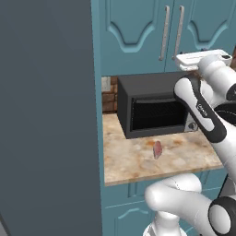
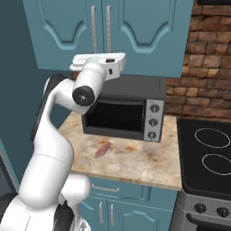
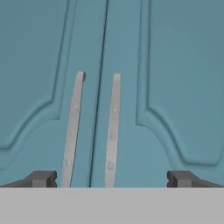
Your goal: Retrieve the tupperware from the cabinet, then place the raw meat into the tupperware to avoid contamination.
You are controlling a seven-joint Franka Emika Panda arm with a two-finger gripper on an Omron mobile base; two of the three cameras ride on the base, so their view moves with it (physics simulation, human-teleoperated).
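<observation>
The teal upper cabinet (image 3: pixel 175 65) has both arched doors closed, its two silver bar handles (image 3: pixel 73 131) side by side at the centre seam. My gripper (image 3: pixel 111 178) faces the doors at handle height, open, with nothing between its fingertips (image 3: pixel 41 178); the handles stand in the gap between them. From the base, my white hand (image 2: pixel 99 63) hovers just below the handles (image 2: pixel 94 28) and above the microwave. The raw meat (image 1: pixel 157 149) (image 2: pixel 103 150), a small pinkish lump, lies on the counter in front of the microwave. The tupperware is hidden.
A black microwave (image 1: pixel 156 113) (image 2: pixel 124 113) sits on the speckled counter (image 1: pixel 133 166) under the cabinet. A tall dark grey unit (image 1: pixel 46 115) walls off the left. A stove (image 2: pixel 207 153) and a brick wall (image 2: pixel 198 67) lie to the right.
</observation>
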